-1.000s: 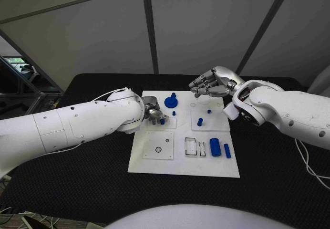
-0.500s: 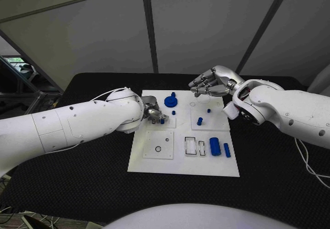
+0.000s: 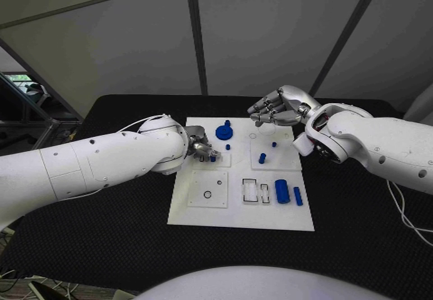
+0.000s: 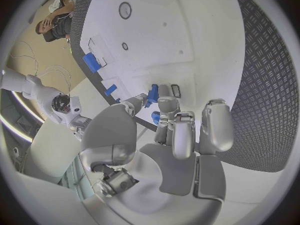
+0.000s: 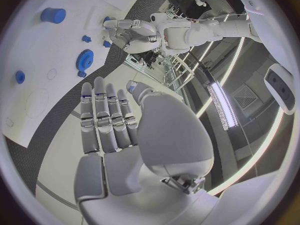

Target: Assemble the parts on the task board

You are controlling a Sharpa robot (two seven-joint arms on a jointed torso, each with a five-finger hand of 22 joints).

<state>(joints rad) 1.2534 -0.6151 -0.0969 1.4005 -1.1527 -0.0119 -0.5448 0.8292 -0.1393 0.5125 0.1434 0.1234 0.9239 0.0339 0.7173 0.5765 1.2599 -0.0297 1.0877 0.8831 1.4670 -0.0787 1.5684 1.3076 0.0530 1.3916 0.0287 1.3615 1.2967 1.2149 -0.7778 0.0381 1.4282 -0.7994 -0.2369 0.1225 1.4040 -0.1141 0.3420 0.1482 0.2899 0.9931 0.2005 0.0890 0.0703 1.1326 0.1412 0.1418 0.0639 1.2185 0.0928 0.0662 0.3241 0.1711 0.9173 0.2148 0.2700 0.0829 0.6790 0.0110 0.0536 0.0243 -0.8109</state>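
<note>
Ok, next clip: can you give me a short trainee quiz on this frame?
1. Fill in: the right robot hand hovers by the task board's ___ edge (near/far, from the robot).
2. True or false: the right robot hand holds a blue part.
3. Which one pinches the small blue part? A) left robot hand B) right robot hand C) neither

Key: 1 far; 2 false, it holds nothing; 3 A.
</note>
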